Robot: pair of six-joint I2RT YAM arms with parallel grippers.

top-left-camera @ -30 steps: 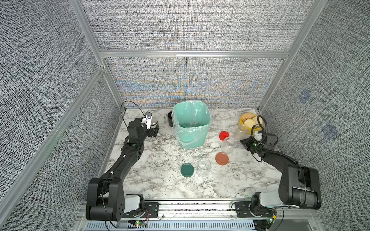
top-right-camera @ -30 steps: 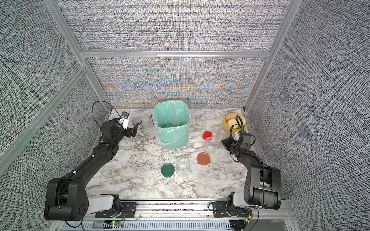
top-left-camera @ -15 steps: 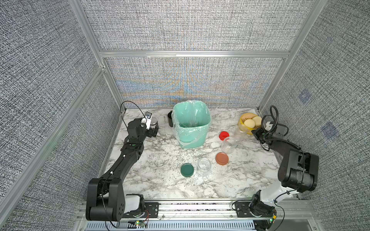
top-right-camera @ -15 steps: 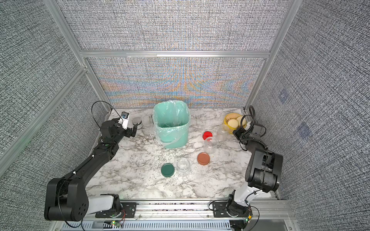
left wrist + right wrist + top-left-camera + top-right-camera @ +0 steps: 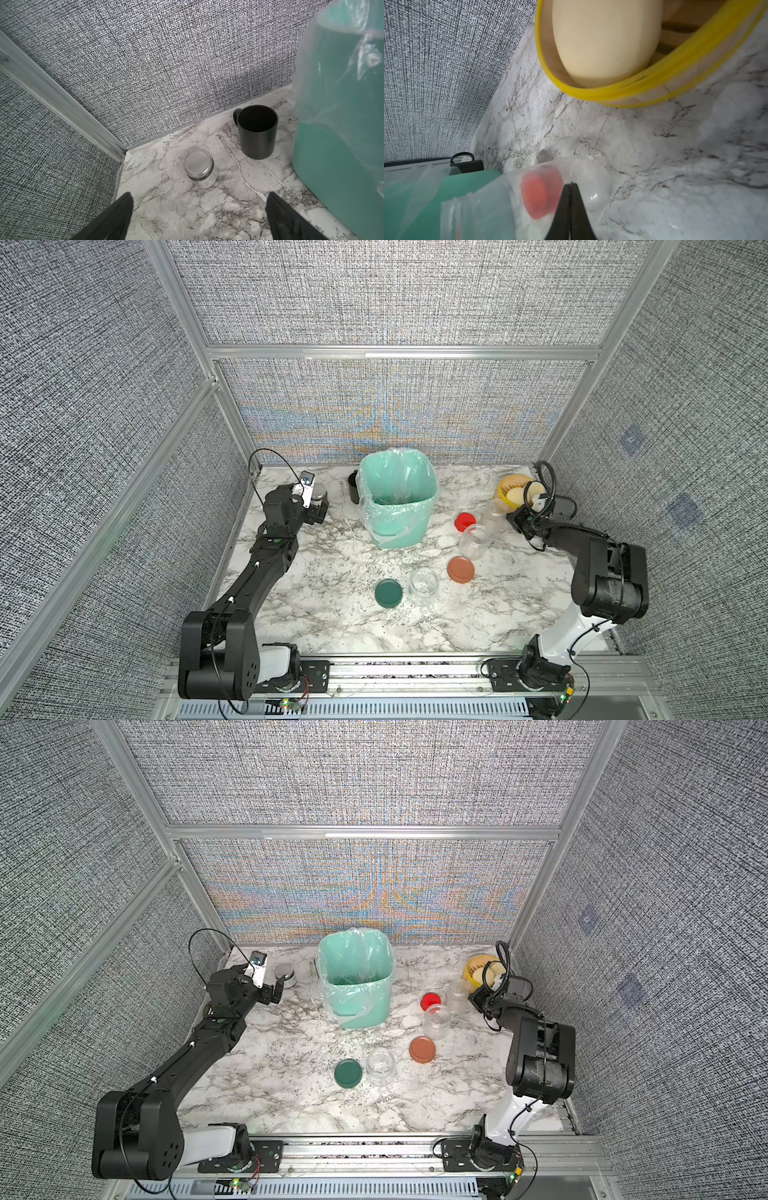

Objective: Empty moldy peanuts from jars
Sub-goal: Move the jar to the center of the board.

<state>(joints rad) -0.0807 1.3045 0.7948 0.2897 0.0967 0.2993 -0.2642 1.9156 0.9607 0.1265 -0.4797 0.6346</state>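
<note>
While left pincer (image 5: 198,196) gapes empty near corner (image 5: 124,152), right pincer (image 5: 571,186) closed, empty, beside jar (image 5: 492,513)

Ahead of your left pincer (image 5: 198,195), grey woven wall panels (image 5: 166,62) meet at an aluminium post (image 5: 62,99). Beneath it, evenly lit, lies the white marble-veined tabletop (image 5: 166,207).

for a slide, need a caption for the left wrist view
Open left gripper facing a silver-lidded tin and black mug, green bin alongside.
</note>
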